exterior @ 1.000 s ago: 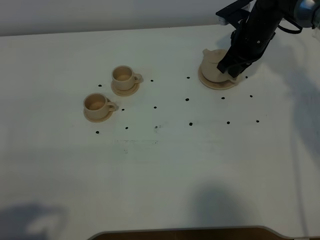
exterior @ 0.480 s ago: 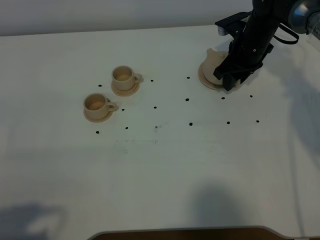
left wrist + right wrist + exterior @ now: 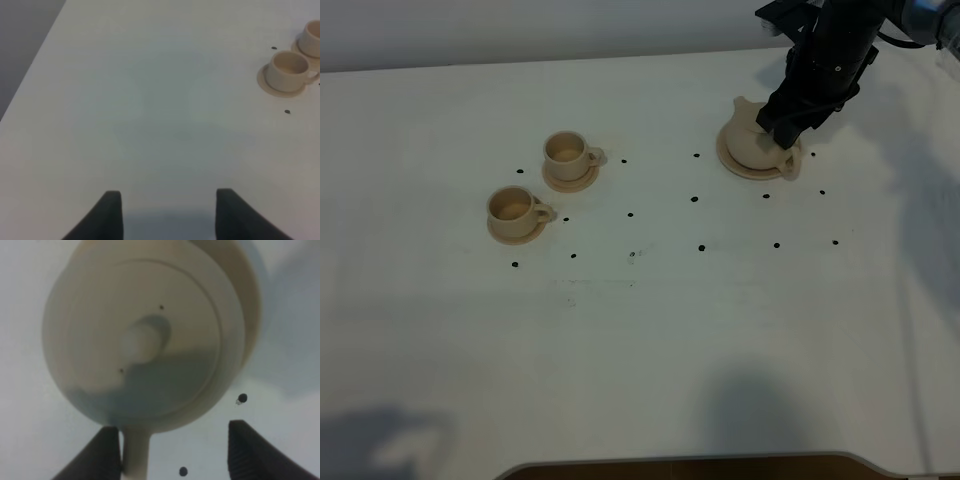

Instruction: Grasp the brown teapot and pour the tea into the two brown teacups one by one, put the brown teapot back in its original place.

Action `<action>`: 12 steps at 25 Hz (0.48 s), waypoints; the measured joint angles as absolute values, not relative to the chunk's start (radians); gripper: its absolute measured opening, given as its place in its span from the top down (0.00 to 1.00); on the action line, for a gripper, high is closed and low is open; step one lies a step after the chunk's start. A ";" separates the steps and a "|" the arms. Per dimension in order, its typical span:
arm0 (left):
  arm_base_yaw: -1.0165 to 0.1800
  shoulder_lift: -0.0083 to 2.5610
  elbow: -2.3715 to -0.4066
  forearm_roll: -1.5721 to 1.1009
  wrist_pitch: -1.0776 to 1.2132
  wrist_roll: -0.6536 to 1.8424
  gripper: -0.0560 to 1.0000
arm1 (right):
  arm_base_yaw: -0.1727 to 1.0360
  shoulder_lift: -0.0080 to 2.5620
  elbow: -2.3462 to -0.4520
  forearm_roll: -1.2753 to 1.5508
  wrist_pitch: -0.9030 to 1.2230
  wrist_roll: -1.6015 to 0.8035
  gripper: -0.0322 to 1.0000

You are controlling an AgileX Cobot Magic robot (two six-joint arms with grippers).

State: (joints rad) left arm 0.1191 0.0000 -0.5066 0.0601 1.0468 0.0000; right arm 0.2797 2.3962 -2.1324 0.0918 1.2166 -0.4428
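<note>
hovering directly over the squat round beige-tan ceramic teapot point(image 3: 748, 140), the right gripper point(image 3: 174, 452) looks straight down on the knobbed lid point(image 3: 145, 340). its two dark fingers are spread wide and hold nothing. the relation that matters is the loop handle point(image 3: 135, 455): it sticks out from the pot's body into the gap between the fingers, hard up against one of them and well apart from the other. whether it touches that finger i cannot tell.

in the high view the pot's long axis runs from the short spout point(image 3: 741, 103) at the far side to the handle at the near right, so the handle points toward the right arm's side of the white table point(image 3: 640, 350). the pot sits upright on the wide flat tan disc point(image 3: 732, 166), its resting place.

the left gripper point(image 3: 167, 215) is also spread and empty, hanging over bare table well away from the pot. the right arm is plainly the nearer one, and i judge that closing on the handle is the step in hand.

by count there are one teapot, one wide disc and two small beige-tan cups point(image 3: 565, 152), each upright on its own one of two small round tan saucers point(image 3: 517, 235). the cups stand near each other on the left half, well apart from the pot.
</note>
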 joint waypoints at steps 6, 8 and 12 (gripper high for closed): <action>0.119 0.000 -0.507 0.060 1.047 0.000 0.53 | 0.283 2.404 -2.133 0.074 1.221 -0.454 0.54; 0.119 0.000 -0.507 0.060 1.047 0.000 0.53 | 0.286 2.404 -2.134 0.068 1.223 -0.464 0.55; 0.119 0.000 -0.507 0.060 1.047 0.000 0.53 | 0.291 2.404 -2.134 0.064 1.224 -0.471 0.59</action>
State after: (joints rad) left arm 0.1191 0.0000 -0.5066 0.0601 1.0468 0.0000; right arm 0.2911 2.4045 -2.1343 0.0636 1.2239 -0.4711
